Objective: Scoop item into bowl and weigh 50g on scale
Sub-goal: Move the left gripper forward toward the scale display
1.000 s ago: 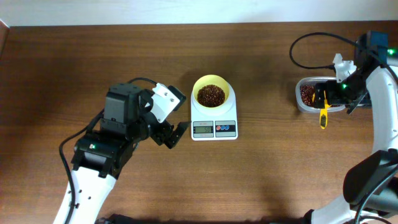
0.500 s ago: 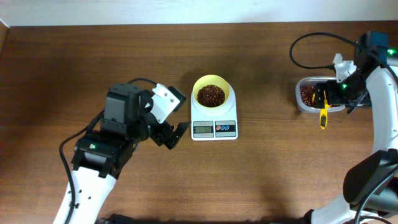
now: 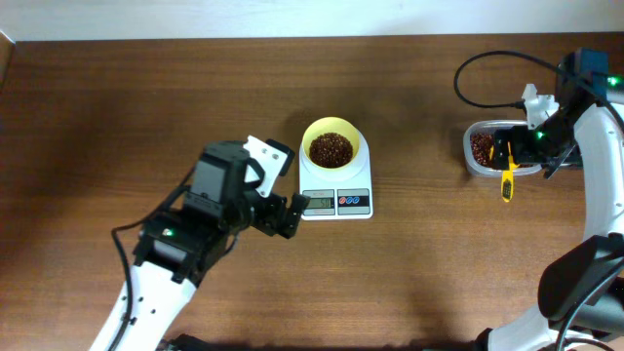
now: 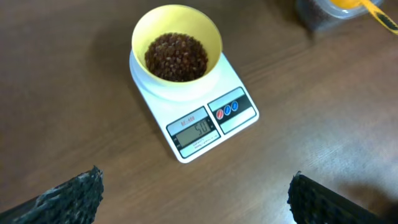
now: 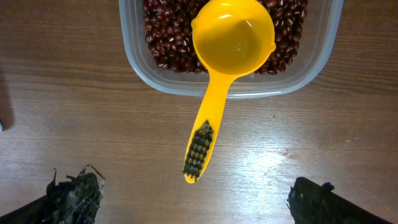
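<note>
The pale-yellow bowl (image 3: 314, 131) stands on the white scale (image 3: 310, 185) and holds reddish-brown beans (image 3: 331, 148). In the left wrist view the bowl (image 4: 208, 31), its beans (image 4: 176, 56) and the scale (image 4: 244, 74) show ahead, and the display reads about 50. My left gripper (image 3: 284, 214) is open and empty at the scale's front left corner; it also shows open in the left wrist view (image 4: 196, 202). My right gripper (image 3: 519, 152) is open and empty over the tub; it also shows in the right wrist view (image 5: 186, 199).
A clear tub (image 3: 471, 161) of beans (image 5: 165, 37) stands at the right. A yellow scoop (image 5: 233, 37) lies in it, empty, with its handle (image 3: 507, 182) hanging over the tub's front rim (image 5: 134, 59). A black cable (image 3: 487, 63) loops behind the tub.
My left arm has moved right, bringing its open gripper up to the scale's front left corner. The right arm, scoop and bowl have not moved.
</note>
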Robot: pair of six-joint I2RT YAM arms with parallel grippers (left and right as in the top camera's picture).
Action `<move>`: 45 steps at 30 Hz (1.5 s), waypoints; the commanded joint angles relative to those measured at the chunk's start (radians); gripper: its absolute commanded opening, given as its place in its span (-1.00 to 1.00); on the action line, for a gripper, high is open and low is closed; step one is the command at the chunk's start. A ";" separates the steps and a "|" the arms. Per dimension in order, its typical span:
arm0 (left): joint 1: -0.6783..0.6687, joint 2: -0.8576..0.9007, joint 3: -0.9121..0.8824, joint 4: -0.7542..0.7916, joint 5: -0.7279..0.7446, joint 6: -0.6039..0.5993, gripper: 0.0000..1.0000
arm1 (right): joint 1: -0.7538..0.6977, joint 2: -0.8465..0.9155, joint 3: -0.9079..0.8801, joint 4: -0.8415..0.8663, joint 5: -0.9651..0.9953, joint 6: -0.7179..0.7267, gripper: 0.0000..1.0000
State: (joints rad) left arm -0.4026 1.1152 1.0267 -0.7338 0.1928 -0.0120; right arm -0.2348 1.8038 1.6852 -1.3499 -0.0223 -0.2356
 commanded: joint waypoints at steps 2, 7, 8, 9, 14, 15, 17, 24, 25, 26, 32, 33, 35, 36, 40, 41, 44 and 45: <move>-0.160 0.009 -0.106 0.116 -0.196 -0.267 0.97 | 0.005 0.000 0.021 0.003 0.008 0.000 0.98; -0.309 0.117 -0.144 0.160 -0.373 -0.527 0.97 | 0.005 0.000 0.021 0.003 0.008 0.000 0.98; -0.330 0.147 -0.144 0.184 -0.398 -0.546 0.97 | 0.005 0.000 0.021 0.003 0.008 0.000 0.98; -0.342 0.166 -0.144 0.203 -0.415 -0.554 0.97 | 0.005 0.000 0.021 0.003 0.008 0.000 0.98; -0.361 0.253 -0.144 0.220 -0.494 -0.745 0.97 | 0.005 0.000 0.021 0.003 0.008 0.000 0.98; -0.361 0.262 -0.144 0.220 -0.501 -0.774 0.97 | 0.005 0.000 0.021 0.003 0.008 0.000 0.98; -0.360 0.267 -0.144 0.217 -0.505 -0.789 0.98 | 0.005 0.000 0.021 0.003 0.008 0.000 0.98; -0.360 0.267 -0.143 0.175 -0.463 -0.774 0.97 | 0.005 0.000 0.021 0.003 0.008 0.000 0.98; -0.360 0.267 -0.143 0.176 -0.457 -0.760 0.97 | 0.005 0.000 0.021 0.003 0.008 0.000 0.98; -0.360 0.267 -0.140 0.175 -0.451 -0.739 0.97 | 0.005 0.000 0.021 0.003 0.008 0.000 0.98; -0.360 0.311 -0.060 0.117 -0.451 -0.689 0.98 | 0.005 0.000 0.021 0.003 0.008 0.000 0.98; -0.360 0.322 -0.050 0.110 -0.451 -0.687 0.97 | 0.005 0.000 0.021 0.003 0.008 0.000 0.98; -0.359 0.363 -0.007 0.112 -0.450 -0.651 0.98 | 0.005 0.000 0.021 0.003 0.008 0.000 0.98; -0.359 0.379 0.013 0.110 -0.451 -0.644 0.97 | 0.005 0.000 0.021 0.003 0.008 0.000 0.98; -0.349 0.425 0.043 0.110 -0.436 -0.637 0.97 | 0.005 0.000 0.021 0.003 0.008 0.000 0.98; -0.341 0.433 0.043 0.109 -0.420 -0.637 0.97 | 0.005 0.000 0.021 0.003 0.008 0.000 0.98; -0.339 0.444 0.043 0.109 -0.417 -0.638 0.97 | 0.005 0.000 0.021 0.003 0.008 0.000 0.98; -0.339 0.444 0.043 0.109 -0.417 -0.638 0.97 | 0.005 0.000 0.021 0.003 0.008 0.000 0.98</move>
State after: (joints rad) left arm -0.7456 1.5490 1.0473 -0.6247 -0.2352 -0.6689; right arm -0.2348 1.8038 1.6852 -1.3495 -0.0227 -0.2359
